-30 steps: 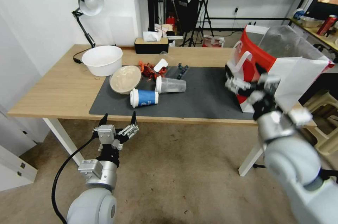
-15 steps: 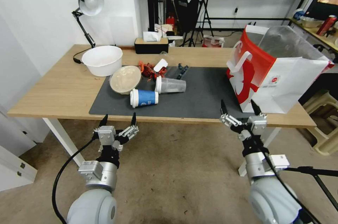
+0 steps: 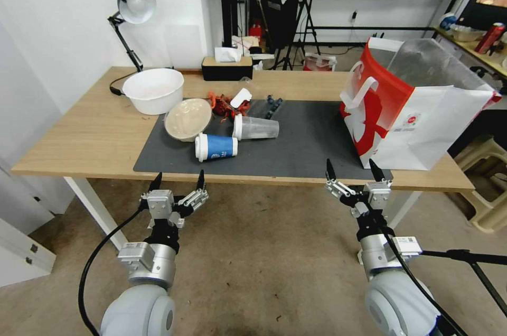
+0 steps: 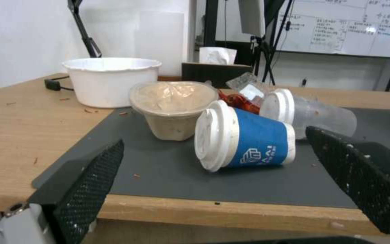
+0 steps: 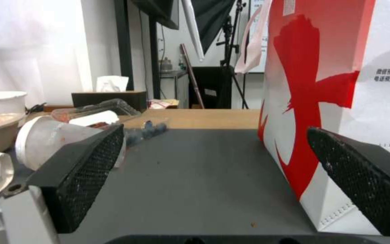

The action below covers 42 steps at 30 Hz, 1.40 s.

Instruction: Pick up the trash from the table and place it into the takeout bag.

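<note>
Left pincer (image 3: 178,179), right pincer (image 3: 350,167): both spread, empty, above tabletop (image 3: 79,135) height, in front of its front edge; takeout bag (image 3: 417,109) upright at right.

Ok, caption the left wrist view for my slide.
Open left pincer faces a tipped blue paper cup at the table edge.

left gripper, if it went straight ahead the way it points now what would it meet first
Most likely the white-lidded blue paper cup, lying on its side on the dark grey mat, centred between the open left gripper fingers. Depth is unclear.
</note>
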Tool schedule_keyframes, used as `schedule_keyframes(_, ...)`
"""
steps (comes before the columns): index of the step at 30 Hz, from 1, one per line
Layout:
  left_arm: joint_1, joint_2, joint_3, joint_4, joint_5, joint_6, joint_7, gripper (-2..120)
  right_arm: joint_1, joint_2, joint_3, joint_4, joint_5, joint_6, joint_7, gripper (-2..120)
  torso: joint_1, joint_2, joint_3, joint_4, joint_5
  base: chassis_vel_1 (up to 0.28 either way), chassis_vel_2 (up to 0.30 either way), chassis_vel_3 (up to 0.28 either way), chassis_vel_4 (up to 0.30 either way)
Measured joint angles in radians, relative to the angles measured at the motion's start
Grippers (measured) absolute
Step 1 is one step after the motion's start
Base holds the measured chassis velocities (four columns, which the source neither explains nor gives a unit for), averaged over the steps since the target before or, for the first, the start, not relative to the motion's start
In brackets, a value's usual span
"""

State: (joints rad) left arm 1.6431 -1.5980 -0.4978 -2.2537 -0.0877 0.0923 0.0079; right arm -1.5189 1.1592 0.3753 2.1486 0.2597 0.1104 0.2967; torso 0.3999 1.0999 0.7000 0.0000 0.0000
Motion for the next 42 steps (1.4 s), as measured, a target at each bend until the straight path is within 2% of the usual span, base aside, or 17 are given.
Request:
schedule_keyframes(7,-0.005,-0.003,0.000,0.009,0.000,-0.001,0.000,100,0.011,-0.005,-0.002,-0.007,0.011,-0.009,-0.004,100,0.000,0.000,0.000,-0.0001,0.0001,0.000,0.000,0.000,0.000)
schedule_keyframes(11,-0.009,-0.004,-0.001,0.013,0.000,-0.002,0.000,100,0.051,-0.025,-0.007,-0.010,0.062,-0.043,-0.024,100,0.000,0.000,0.000,-0.0001,0.0001,0.000,0.000,0.000,0.000)
schedule_keyframes(13,-0.012,-0.005,-0.001,0.014,0.000,-0.002,0.001,100,0.108,-0.052,-0.015,-0.013,0.143,-0.102,-0.045,100,0.000,0.000,0.000,0.0001,0.0001,0.000,0.000,0.000,0.000)
schedule_keyframes(16,-0.012,-0.005,-0.001,0.014,0.000,-0.002,0.001,100,0.137,-0.066,-0.019,-0.018,0.186,-0.134,-0.057,100,0.000,0.000,0.000,0.0001,0.0001,0.000,0.000,0.000,0.000)
schedule_keyframes(19,-0.015,-0.005,-0.004,0.015,0.000,-0.001,0.001,100,0.245,-0.120,-0.026,-0.049,0.297,-0.232,-0.110,100,0.000,0.000,0.000,0.0003,0.0000,0.000,0.000,0.000,0.000)
schedule_keyframes(26,-0.016,-0.007,-0.006,0.019,0.000,0.000,0.001,100,0.365,-0.195,-0.031,-0.102,0.365,-0.315,-0.224,100,0.000,0.000,0.000,0.0000,0.0001,0.000,0.000,0.000,0.000)
schedule_keyframes(32,-0.018,-0.010,-0.008,0.021,0.002,0.000,0.001,100,0.482,-0.251,-0.088,-0.183,0.374,-0.334,-0.330,100,0.000,0.000,0.000,0.0000,0.0001,0.000,0.000,0.000,0.000)
schedule_keyframes(34,-0.019,-0.010,-0.007,0.022,0.007,0.001,0.001,100,0.549,-0.273,-0.136,-0.232,0.377,-0.341,-0.370,100,0.000,0.000,0.000,0.0000,0.0001,0.000,0.000,0.000,0.000)
schedule_keyframes(42,-0.019,-0.010,-0.006,0.026,0.014,0.000,0.001,100,0.702,-0.263,-0.267,-0.316,0.371,-0.364,-0.366,100,0.000,0.000,0.000,0.0000,-0.0001,0.000,0.000,0.000,0.000)
